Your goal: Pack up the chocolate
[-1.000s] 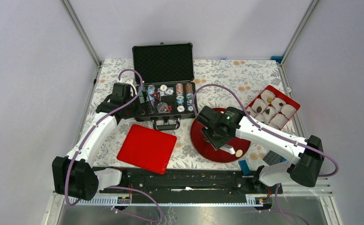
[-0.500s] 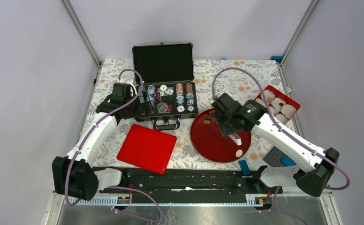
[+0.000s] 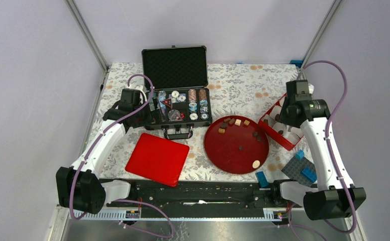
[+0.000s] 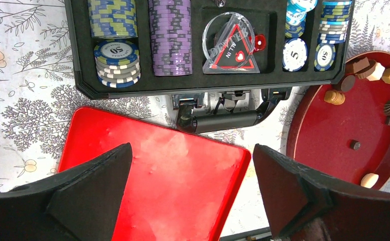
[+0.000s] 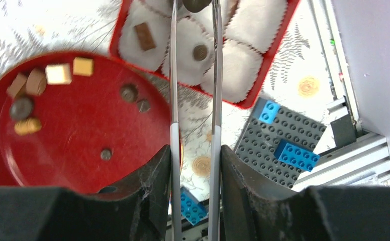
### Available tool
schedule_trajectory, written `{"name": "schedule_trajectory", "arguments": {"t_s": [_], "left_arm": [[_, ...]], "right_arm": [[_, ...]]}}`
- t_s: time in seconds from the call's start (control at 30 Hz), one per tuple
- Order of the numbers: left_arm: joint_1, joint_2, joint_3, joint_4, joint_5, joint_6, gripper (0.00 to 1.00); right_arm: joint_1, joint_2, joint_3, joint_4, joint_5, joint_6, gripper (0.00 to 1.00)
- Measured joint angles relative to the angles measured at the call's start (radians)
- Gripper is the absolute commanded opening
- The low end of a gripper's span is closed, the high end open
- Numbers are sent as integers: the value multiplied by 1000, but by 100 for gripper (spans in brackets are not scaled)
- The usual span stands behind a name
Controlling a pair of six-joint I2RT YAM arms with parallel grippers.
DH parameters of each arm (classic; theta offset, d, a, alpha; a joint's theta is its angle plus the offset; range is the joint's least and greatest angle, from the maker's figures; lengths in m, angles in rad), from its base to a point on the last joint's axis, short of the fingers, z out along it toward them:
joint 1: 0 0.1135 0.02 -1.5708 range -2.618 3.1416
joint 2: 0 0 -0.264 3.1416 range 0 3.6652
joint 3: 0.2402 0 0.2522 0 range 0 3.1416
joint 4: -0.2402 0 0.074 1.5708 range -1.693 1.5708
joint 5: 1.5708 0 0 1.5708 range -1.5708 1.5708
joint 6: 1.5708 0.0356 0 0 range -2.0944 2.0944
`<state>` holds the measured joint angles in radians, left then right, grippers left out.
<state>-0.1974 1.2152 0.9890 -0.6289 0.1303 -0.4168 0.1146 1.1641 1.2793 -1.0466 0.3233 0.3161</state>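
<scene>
Several chocolate pieces (image 3: 238,122) lie on a round dark-red plate (image 3: 233,155), mostly at its far rim; one cream piece (image 3: 256,164) sits near the front. My right gripper (image 5: 194,155) is shut on metal tongs (image 5: 173,75). The tongs' tips pinch a dark chocolate lump (image 5: 197,4) over the red box (image 5: 263,85) of white paper cups. Two cups hold a brown piece (image 5: 144,36) and a round one (image 5: 200,52). My left gripper (image 4: 190,191) hangs open over the red lid (image 4: 153,165), holding nothing.
An open black case of poker chips (image 3: 178,108) stands behind the red lid (image 3: 157,158). A grey baseplate (image 3: 294,173) with blue bricks lies at the front right. A loose blue brick (image 3: 261,178) rests by the plate's near edge.
My right arm has swung from over the plate to the red box at the right, carrying the tongs. The left arm has not moved.
</scene>
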Motion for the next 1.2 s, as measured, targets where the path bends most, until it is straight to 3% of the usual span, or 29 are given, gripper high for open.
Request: {"name": "schedule_trajectory", "arguments": {"t_s": [0.2,0.6,0.8,1.2], "left_arm": [[-1,32,23,-5,-9,5,99],[-1,88,30,-8,-69,28,99],[-1,108,52,-9,-94,36,99],[-1,121,53,-10,-106,44,99]], "right_arm": [[-174,63,-6,82,-1,-18,18],[-325,177,-21,207,33,-47,18],[-357,212,-50,243,36,-56,20],[-364,274,-66,283,35,-59,37]]}}
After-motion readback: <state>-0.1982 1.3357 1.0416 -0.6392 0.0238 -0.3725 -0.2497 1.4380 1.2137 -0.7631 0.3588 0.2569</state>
